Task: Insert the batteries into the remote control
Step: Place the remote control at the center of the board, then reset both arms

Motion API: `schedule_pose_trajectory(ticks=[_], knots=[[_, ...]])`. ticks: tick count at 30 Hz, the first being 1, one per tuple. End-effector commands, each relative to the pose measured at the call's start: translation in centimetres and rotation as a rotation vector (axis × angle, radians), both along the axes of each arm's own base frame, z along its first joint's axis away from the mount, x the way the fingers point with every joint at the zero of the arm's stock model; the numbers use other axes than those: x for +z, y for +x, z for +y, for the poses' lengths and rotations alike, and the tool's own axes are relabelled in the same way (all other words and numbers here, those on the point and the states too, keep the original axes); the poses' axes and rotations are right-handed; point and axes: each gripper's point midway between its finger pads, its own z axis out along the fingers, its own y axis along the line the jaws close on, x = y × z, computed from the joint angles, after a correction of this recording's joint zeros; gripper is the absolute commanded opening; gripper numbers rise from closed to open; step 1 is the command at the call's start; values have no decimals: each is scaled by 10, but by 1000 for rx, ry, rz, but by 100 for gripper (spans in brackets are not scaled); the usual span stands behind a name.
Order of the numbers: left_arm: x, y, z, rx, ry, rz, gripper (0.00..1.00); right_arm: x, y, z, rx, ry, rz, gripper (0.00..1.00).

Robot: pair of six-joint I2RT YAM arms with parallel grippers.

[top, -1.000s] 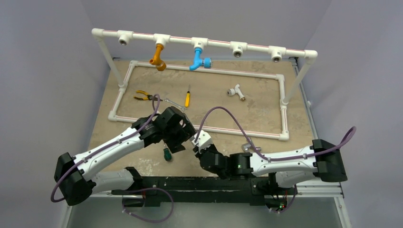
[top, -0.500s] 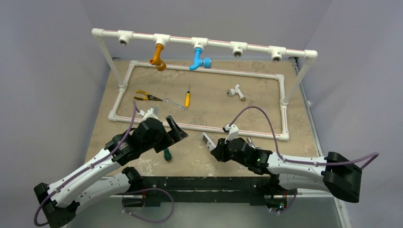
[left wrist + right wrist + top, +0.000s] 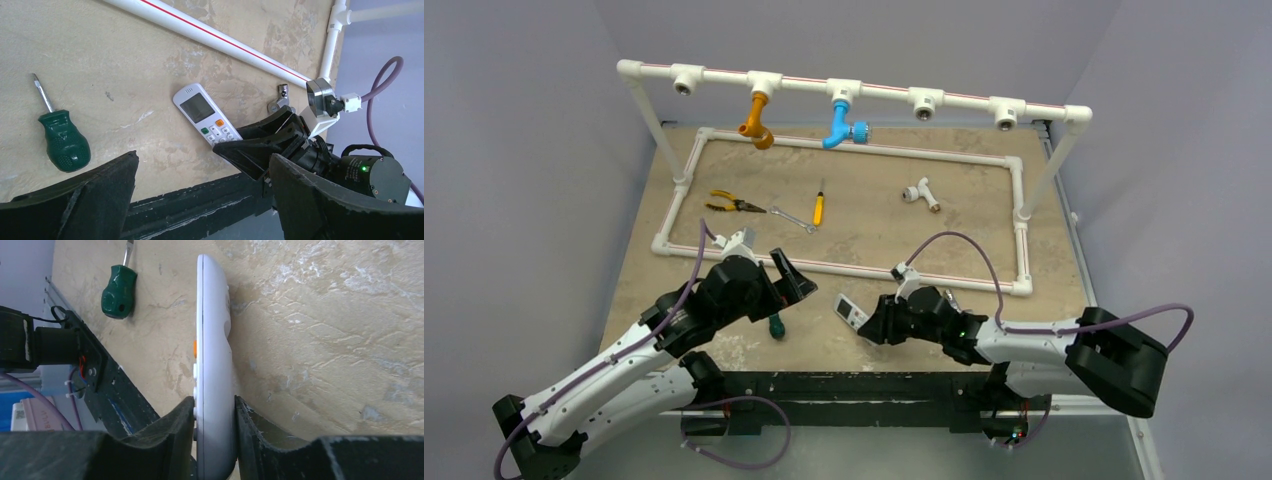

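The right pincer (image 3: 214, 410) is clamping the remote control (image 3: 205, 112) by its keypad end, while the left pincer (image 3: 788, 278) is hanging wide open near the screwdriver (image 3: 64, 142).

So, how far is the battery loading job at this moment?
Done: seemingly the loading, though I can't confirm it; no batteries are in view, and the back of the remote control is hidden. In hand: the right gripper grips it by its lower end, keypad up. The left gripper is open and empty, near the green screwdriver. Left: seemingly only to lay the remote control down on the table and let go of it.
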Motion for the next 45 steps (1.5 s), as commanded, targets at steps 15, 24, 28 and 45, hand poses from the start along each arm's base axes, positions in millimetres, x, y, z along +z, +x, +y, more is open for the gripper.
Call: schedule_pose_trajectory(ticks=[15, 24, 28, 45], knots=[[5, 4, -7, -22, -39, -46, 100, 16, 31, -46, -189, -191, -129, 70], [-3, 5, 16, -32, 101, -108, 100, 82, 58, -91, -308, -276, -389, 88], [-14, 3, 32, -6, 151, -129, 100, 103, 63, -111, -383, -270, -464, 97], [-13, -3, 55, 4, 137, -263, 100, 115, 56, -154, -472, -320, -495, 99]])
